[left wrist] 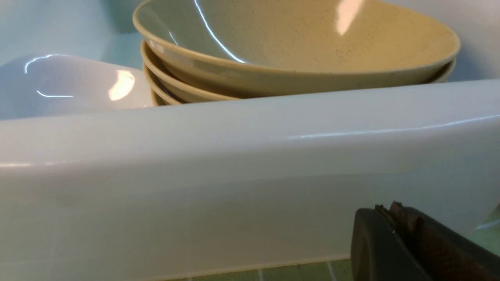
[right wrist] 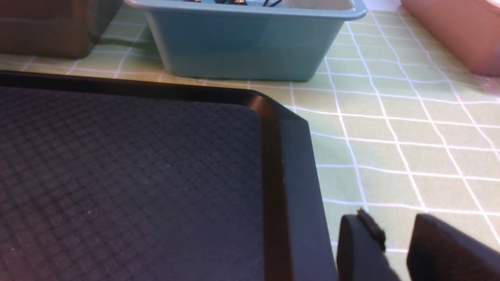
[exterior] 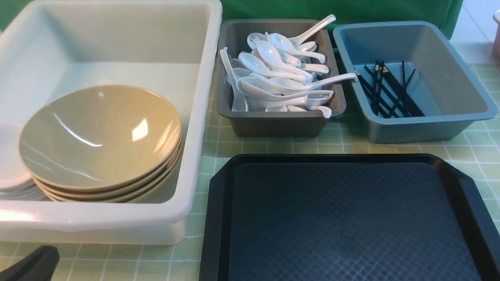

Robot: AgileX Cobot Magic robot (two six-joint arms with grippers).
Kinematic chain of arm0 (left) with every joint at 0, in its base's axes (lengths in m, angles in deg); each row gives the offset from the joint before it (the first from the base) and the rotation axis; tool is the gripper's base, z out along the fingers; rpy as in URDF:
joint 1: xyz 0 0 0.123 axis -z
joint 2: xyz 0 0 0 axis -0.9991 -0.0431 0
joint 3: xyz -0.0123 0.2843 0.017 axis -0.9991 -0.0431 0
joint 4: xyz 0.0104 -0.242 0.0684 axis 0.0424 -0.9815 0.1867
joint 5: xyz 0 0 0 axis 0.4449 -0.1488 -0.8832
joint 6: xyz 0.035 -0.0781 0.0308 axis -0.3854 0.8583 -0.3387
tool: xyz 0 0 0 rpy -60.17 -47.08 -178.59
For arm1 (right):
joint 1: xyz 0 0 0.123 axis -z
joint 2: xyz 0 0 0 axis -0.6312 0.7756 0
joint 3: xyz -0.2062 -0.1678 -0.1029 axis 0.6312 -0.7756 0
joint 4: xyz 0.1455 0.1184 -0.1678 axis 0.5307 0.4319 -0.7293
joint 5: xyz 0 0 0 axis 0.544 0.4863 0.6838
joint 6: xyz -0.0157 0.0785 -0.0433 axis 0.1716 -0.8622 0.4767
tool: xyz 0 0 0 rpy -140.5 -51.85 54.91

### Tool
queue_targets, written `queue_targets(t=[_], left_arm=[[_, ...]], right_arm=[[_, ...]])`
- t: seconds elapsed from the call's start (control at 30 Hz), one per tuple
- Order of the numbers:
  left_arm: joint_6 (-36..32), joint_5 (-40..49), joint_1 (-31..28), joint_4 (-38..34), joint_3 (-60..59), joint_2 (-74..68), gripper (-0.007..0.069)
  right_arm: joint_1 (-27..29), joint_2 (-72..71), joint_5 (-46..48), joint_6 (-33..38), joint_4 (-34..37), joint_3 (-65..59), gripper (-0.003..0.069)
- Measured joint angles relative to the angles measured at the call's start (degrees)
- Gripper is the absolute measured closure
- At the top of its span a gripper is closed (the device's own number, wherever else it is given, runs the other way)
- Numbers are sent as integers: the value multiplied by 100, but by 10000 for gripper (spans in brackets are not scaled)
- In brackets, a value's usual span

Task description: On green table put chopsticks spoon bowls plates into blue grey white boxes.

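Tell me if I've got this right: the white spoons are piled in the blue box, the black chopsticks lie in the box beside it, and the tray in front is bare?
Not quite. The front view shows the spoons piled in the grey box; the chopsticks lie in the blue box beside it. The tray is bare, as you said.

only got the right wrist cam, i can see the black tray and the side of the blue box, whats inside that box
observer: Black chopsticks lie loose in the blue box, and nothing else shows in it.
operator: and the grey box beside it
observer: The grey box is heaped with white spoons, and one handle pokes out over its far rim.
operator: wheres the left gripper
observer: The left gripper sits low outside the near wall of the white box, which holds a stack of tan bowls. Its jaws look closed on nothing.
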Motion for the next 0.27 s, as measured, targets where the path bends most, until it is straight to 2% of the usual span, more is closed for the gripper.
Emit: queue_targets(t=[0.27], left_arm=[[0, 0, 0, 0, 0, 0, 627]], right_arm=[[0, 0, 0, 0, 0, 0, 445]])
